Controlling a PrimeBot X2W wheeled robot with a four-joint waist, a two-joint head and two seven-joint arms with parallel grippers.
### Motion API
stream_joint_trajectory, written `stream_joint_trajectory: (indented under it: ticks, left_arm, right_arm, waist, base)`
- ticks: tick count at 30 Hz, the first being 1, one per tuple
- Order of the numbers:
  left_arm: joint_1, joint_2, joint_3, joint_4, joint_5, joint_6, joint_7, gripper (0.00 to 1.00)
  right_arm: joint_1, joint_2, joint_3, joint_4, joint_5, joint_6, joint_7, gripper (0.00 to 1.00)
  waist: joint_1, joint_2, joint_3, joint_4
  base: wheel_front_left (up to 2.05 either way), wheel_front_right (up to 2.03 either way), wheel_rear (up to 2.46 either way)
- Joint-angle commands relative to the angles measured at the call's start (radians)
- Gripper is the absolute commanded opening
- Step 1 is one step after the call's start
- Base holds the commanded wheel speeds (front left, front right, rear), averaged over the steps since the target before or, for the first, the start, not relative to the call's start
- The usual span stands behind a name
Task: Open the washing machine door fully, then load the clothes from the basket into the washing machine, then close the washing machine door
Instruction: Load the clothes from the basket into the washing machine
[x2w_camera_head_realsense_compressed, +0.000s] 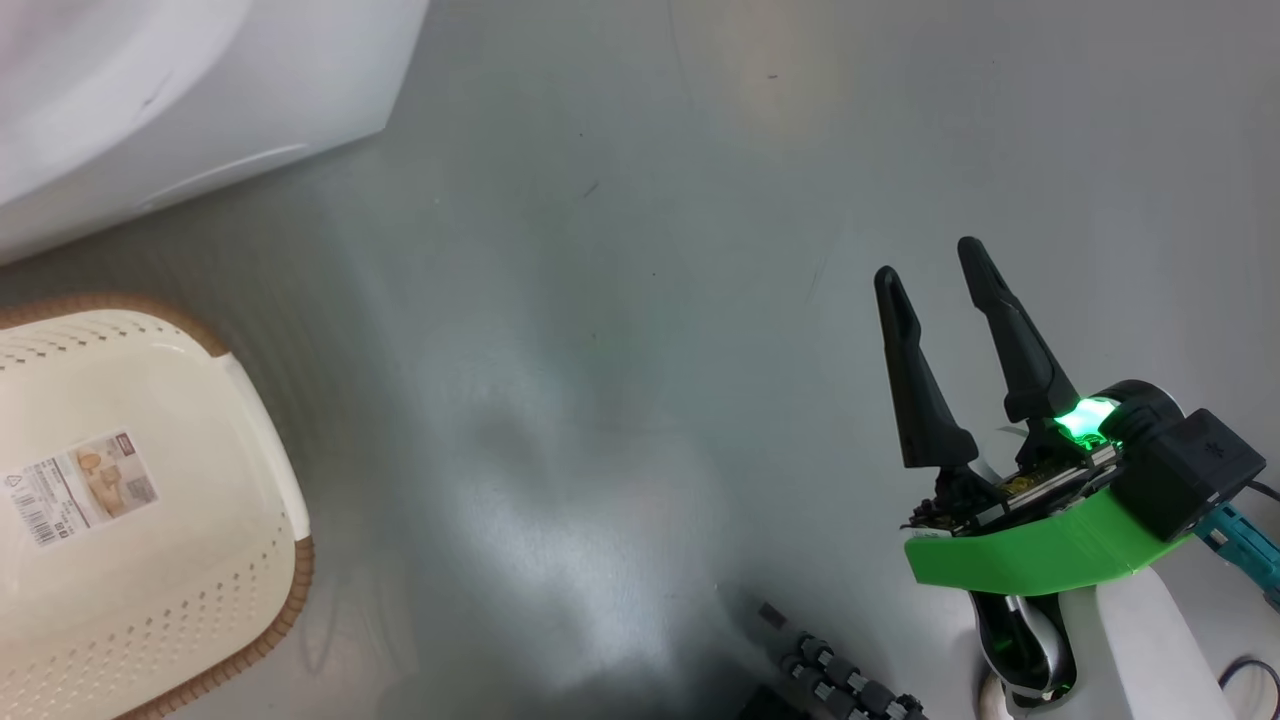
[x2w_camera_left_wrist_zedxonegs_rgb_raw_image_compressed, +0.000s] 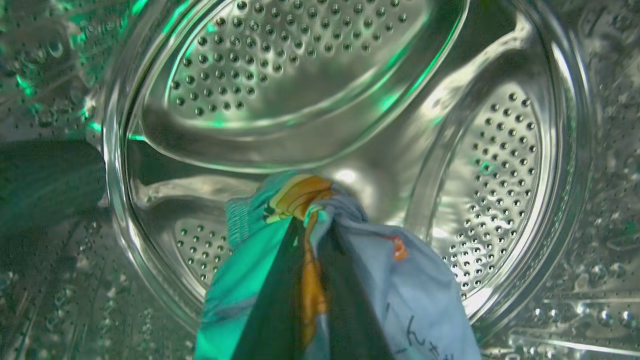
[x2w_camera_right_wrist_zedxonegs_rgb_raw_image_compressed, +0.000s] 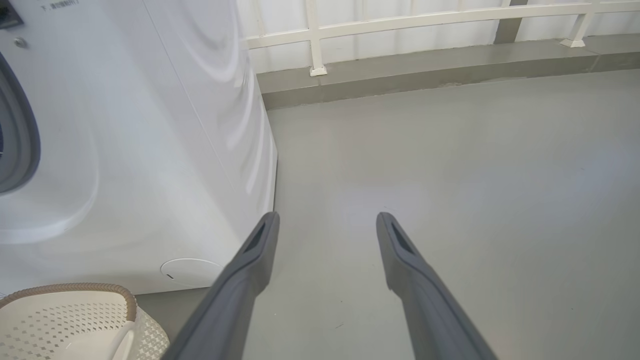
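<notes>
My left gripper (x2w_camera_left_wrist_zedxonegs_rgb_raw_image_compressed: 311, 225) reaches inside the steel perforated drum (x2w_camera_left_wrist_zedxonegs_rgb_raw_image_compressed: 300, 75) of the washing machine (x2w_camera_right_wrist_zedxonegs_rgb_raw_image_compressed: 150, 150). It is shut on the clothes (x2w_camera_left_wrist_zedxonegs_rgb_raw_image_compressed: 425, 290), a light blue garment with orange print bunched around the dark fingers (x2w_camera_left_wrist_zedxonegs_rgb_raw_image_compressed: 270, 320). The cream basket (x2w_camera_head_realsense_compressed: 200, 400) sits on the floor at the left of the head view, with just its label sticker (x2w_camera_head_realsense_compressed: 80, 485) on the floor of it. My right gripper (x2w_camera_head_realsense_compressed: 935, 265) hovers open over bare floor, right of the basket (x2w_camera_right_wrist_zedxonegs_rgb_raw_image_compressed: 75, 320) and the machine. The washing machine door is out of view.
A white corner of the machine (x2w_camera_head_realsense_compressed: 150, 100) fills the top left of the head view. Its round filter cover (x2w_camera_right_wrist_zedxonegs_rgb_raw_image_compressed: 192, 272) and grey gasket (x2w_camera_right_wrist_zedxonegs_rgb_raw_image_compressed: 22, 125) face the basket. A white railing (x2w_camera_right_wrist_zedxonegs_rgb_raw_image_compressed: 400, 22) on a low kerb bounds the grey floor (x2w_camera_right_wrist_zedxonegs_rgb_raw_image_compressed: 450, 175) beyond.
</notes>
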Motion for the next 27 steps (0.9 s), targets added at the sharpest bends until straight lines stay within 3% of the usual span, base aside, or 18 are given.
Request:
stream_joint_trajectory:
  ticks: [1,12,16,17,18,19,27]
  left_arm:
    - [-0.002,0.043,0.006,-0.001,0.002,-0.007,0.004,0.0]
    - [0.06,-0.004,0.016,0.146,-0.109,-0.068,0.188,0.0]
    - [0.08,-0.017,0.021,0.153,-0.136,-0.071,0.22,0.0]
    - [0.085,-0.019,0.021,0.152,-0.14,-0.07,0.222,0.04]
    - [0.093,-0.024,0.023,0.153,-0.147,-0.07,0.226,0.58]
    - [0.101,-0.026,0.021,0.151,-0.148,-0.069,0.226,1.0]
    - [0.18,-0.064,0.018,0.133,-0.167,-0.057,0.177,1.0]
  right_arm:
    - [0.01,-0.004,0.018,-0.021,0.005,0.003,-0.005,1.0]
    - [0.002,-0.004,0.013,-0.023,0.002,0.003,-0.005,1.0]
    - [-0.005,-0.004,0.014,-0.021,0.0,0.003,-0.005,1.0]
    - [-0.006,-0.004,0.014,-0.02,-0.001,0.003,-0.005,1.0]
    - [-0.007,-0.004,0.013,-0.019,-0.003,0.003,-0.005,1.0]
    - [-0.008,-0.004,0.012,-0.019,-0.005,0.003,-0.005,1.0]
    - [0.001,-0.004,-0.007,-0.019,-0.028,0.003,-0.005,1.0]
  waist:
    - [0.0,0.0,0.002,0.004]
    - [0.0,0.0,0.012,0.022]
    - [0.0,0.0,0.008,0.027]
    - [0.0,0.0,0.006,0.029]
    - [0.0,0.0,0.003,0.031]
    - [0.0,0.0,-0.001,0.034]
    - [0.0,0.0,-0.046,0.071]
  base:
    - [0.0,0.0,0.0]
    - [0.0,0.0,0.0]
    - [0.0,0.0,0.0]
    - [0.0,0.0,0.0]
    - [0.0,0.0,0.0]
    - [0.0,0.0,0.0]
    - [0.0,0.0,0.0]
